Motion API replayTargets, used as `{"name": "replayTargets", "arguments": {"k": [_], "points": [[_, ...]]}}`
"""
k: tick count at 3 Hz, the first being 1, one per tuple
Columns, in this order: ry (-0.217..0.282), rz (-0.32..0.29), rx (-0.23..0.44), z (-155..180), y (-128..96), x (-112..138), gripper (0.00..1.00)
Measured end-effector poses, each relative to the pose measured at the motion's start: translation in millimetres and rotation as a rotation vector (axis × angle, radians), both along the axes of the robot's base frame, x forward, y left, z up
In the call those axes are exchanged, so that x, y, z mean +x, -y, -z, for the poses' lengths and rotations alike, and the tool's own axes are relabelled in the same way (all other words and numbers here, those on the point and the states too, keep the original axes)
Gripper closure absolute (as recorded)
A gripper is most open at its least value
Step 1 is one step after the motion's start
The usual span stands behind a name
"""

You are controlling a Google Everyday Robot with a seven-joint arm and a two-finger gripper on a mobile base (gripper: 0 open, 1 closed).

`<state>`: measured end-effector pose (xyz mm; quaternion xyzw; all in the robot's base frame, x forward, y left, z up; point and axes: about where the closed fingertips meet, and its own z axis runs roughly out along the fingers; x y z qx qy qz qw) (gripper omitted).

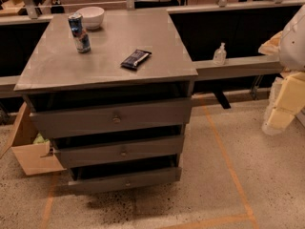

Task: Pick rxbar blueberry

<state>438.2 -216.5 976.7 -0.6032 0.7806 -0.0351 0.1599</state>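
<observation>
The rxbar blueberry [136,58] is a flat dark navy bar with white lettering. It lies at an angle on the grey cabinet top [105,61], right of centre and near the front edge. My arm and gripper [281,111] show as white and pale yellow parts at the far right edge of the camera view. They are well to the right of the cabinet, over the floor, and far from the bar. Nothing is seen in the gripper.
An upright blue and silver can [79,32] stands at the back left of the top, with a white bowl [90,17] behind it. The cabinet has three partly open drawers [114,119]. A sanitizer bottle [219,54] sits on the ledge to the right. A cardboard box [28,151] is on the floor at left.
</observation>
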Motion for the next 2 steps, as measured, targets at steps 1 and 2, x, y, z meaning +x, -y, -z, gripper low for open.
{"name": "replayTargets", "arguments": {"k": [1, 2], "points": [[0.007, -0.003, -0.001, -0.7, -0.8, 1.1, 0.0], [0.038, -0.127, 0.009, 8.6, -19.2, 48.9, 0.0]]}}
